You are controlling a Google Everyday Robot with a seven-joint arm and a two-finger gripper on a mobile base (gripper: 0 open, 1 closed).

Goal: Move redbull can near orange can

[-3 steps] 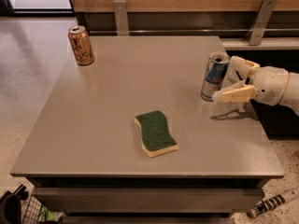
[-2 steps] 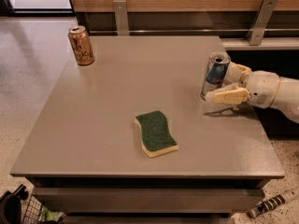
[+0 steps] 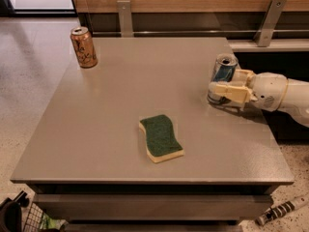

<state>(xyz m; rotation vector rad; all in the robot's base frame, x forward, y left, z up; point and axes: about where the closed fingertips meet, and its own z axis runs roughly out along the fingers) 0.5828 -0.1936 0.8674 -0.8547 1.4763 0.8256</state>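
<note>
The redbull can [image 3: 224, 69], slim, blue and silver, stands upright near the table's right edge. My gripper [image 3: 223, 84], cream-coloured, reaches in from the right at the can's level and is around its lower part. The can's base is partly hidden behind the gripper. The orange can [image 3: 84, 47], copper-orange with dark lettering, stands upright at the far left corner of the table, well apart from the redbull can.
A green and yellow sponge [image 3: 161, 137] lies flat in the front middle of the grey table [image 3: 120, 95]. A wooden wall with metal brackets [image 3: 124, 16] runs behind the table. A wire basket [image 3: 29, 219] sits on the floor at the front left.
My gripper has moved left along the table and now surrounds the redbull can's lower part. Both cans and the sponge have stayed in place.
</note>
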